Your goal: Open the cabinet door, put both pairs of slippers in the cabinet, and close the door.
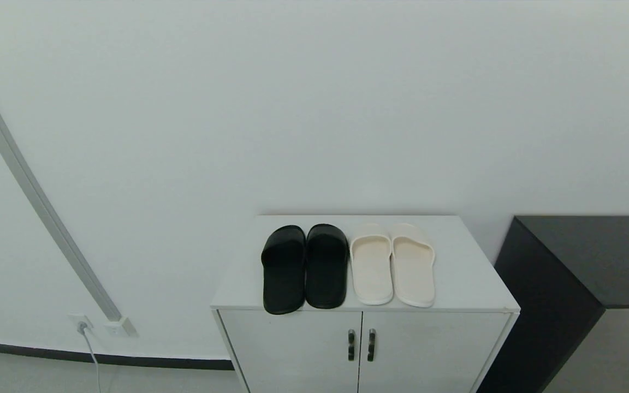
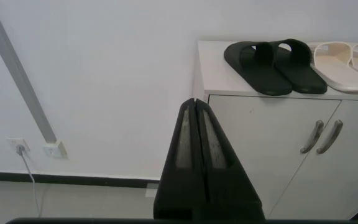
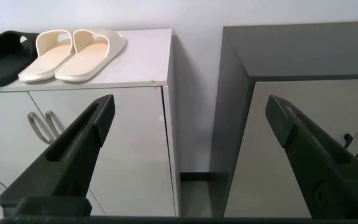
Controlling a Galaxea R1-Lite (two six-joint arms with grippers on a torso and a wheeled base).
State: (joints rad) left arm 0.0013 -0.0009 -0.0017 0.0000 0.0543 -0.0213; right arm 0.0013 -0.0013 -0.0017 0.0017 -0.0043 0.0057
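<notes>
Black slippers (image 1: 303, 267) and white slippers (image 1: 392, 265) wait atop the shut cabinet (image 1: 467, 284) — left gripper (image 2: 195, 124) clenched empty, right gripper (image 3: 190, 106) spread, probably for its handles (image 1: 351, 345).

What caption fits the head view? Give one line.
Two pairs, black slippers and cream slippers, side by side atop the closed cabinet.

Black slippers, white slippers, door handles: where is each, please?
black slippers (image 1: 284, 281), head view, sole of the left one
white slippers (image 1: 372, 278), head view, sole of the left one
door handles (image 1: 351, 345), head view, bar of the left one
</notes>
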